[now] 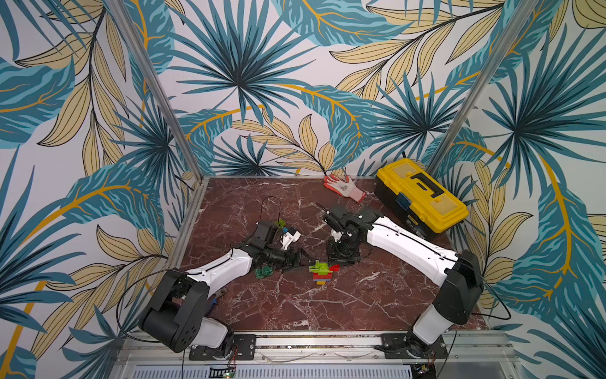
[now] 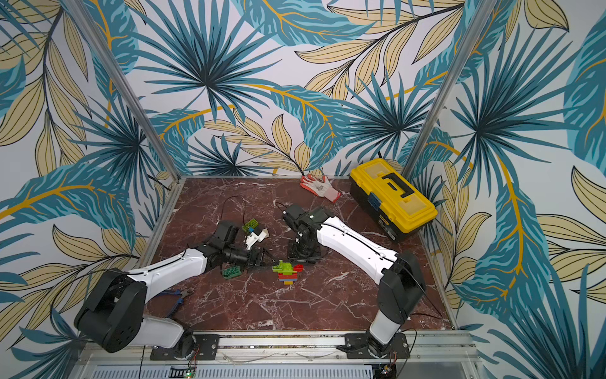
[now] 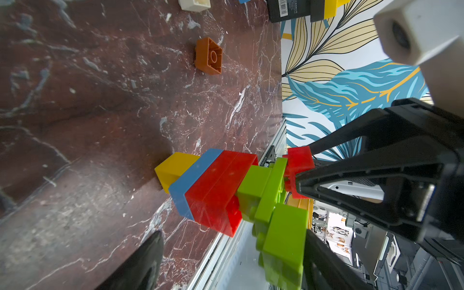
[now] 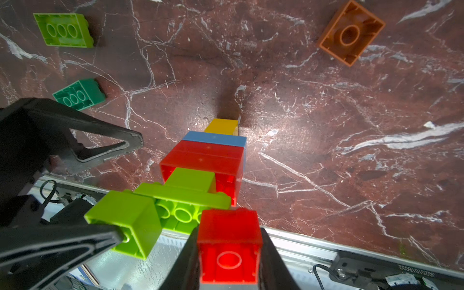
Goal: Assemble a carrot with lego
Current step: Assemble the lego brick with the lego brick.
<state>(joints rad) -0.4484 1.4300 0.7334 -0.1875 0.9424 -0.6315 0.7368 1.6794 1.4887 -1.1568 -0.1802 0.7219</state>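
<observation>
— Where is the stack of bricks to be found?
— It is seen upright near the middle of the table, between the two arms. Yellow is at the foot, then blue, red and light green, and a light green plate is laid across the top.
— What is held by the right gripper?
— A red brick is clamped between its jaws at one end of the plate. Whether it is pressed home cannot be told.
— And the left gripper?
— Its jaws are spread wide and nothing is held. One finger is set against a light green brick at the plate's other end.
— What else is seen on the table?
— A dark green brick is found upside down beside the left arm. An orange brick, also upturned, is seen apart from the stack.
</observation>
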